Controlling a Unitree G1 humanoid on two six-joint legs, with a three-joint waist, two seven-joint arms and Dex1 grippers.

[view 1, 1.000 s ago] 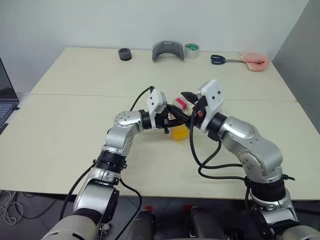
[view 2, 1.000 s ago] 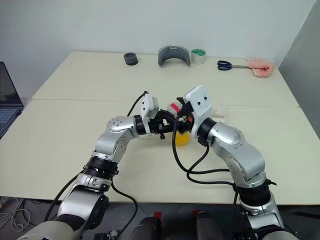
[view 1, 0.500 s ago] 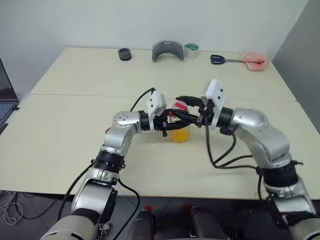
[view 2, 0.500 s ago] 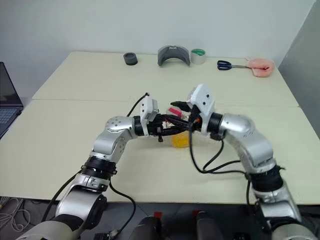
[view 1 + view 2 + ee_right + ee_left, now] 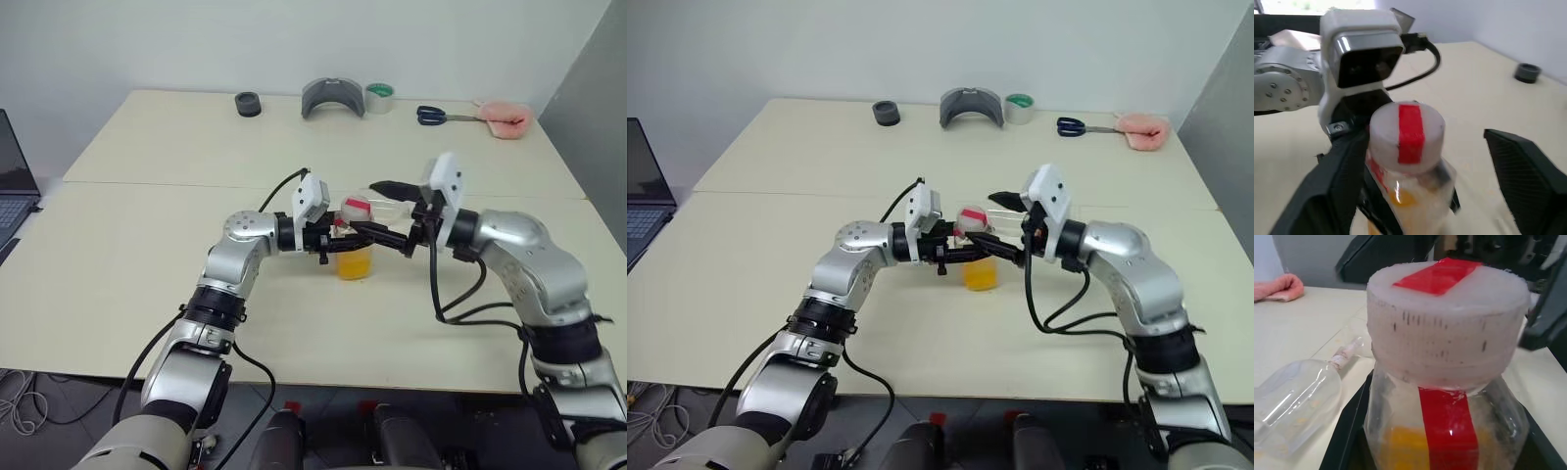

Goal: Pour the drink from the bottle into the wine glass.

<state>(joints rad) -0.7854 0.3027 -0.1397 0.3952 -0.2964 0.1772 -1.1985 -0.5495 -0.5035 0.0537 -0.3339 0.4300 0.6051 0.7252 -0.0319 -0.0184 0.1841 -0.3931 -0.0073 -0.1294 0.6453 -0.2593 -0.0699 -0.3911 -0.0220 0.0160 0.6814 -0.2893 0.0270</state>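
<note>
Two black fingers of the left gripper [image 5: 965, 251] are being kept clamped on the bottle [image 5: 977, 257], upright over mid-table [image 5: 147, 255]. The right gripper [image 5: 387, 213] is being held wide open around the cap [image 5: 1406, 129], its jaws spread further than a second ago. No writing is readable on the red label strip [image 5: 1447, 428]. The wine glass [image 5: 1298, 394] is lying beside the bottle.

Clear bottle [image 5: 1444, 396]: white cap, red strip; orange drink [image 5: 354, 263].
</note>
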